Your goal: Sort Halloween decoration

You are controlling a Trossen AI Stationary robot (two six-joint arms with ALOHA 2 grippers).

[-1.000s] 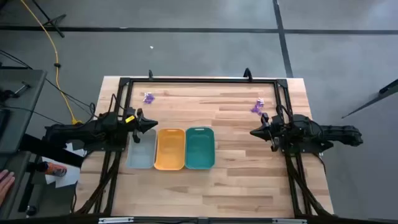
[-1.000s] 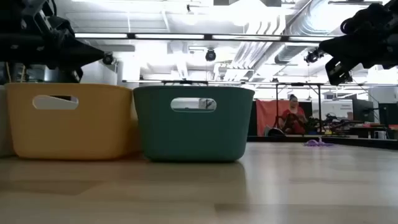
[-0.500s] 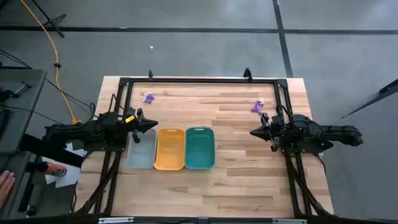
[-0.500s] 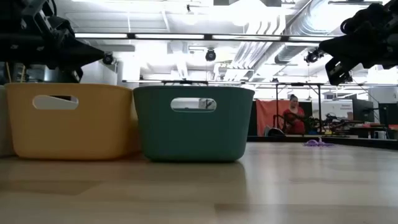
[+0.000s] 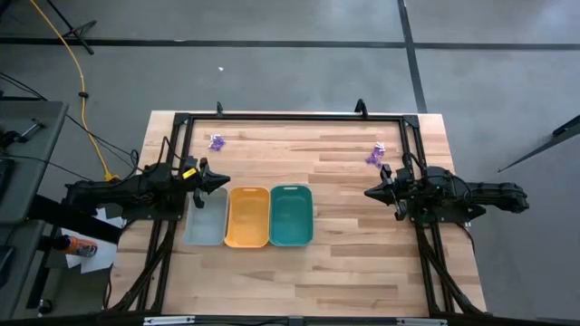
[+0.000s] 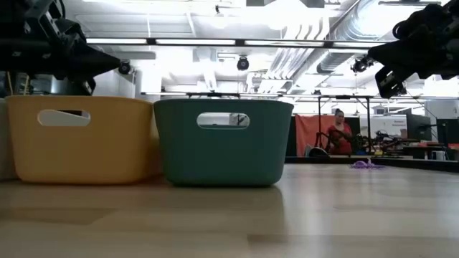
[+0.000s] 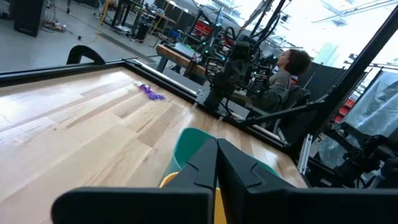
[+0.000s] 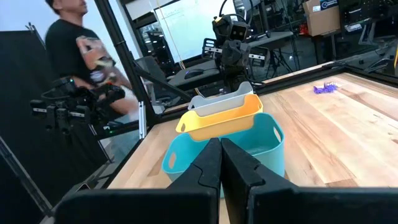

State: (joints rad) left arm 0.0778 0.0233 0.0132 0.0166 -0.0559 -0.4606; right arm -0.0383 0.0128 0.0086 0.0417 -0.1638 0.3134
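Right now your Halloween decoration lies in two small purple clusters at the table's far edge: one (image 5: 217, 141) beyond the left gripper (image 5: 220, 181), one (image 5: 374, 156) just beside the right gripper (image 5: 370, 192), which sits nearer. Both grippers hover pressed together, holding nothing.

Both arms are matte black and chunky-jointed. The left gripper (image 5: 220, 182) tapers to two dark angular fingers (image 7: 200, 171), a yellow tag behind them. The right gripper (image 5: 369, 193) has matching black fingers (image 8: 239, 168).
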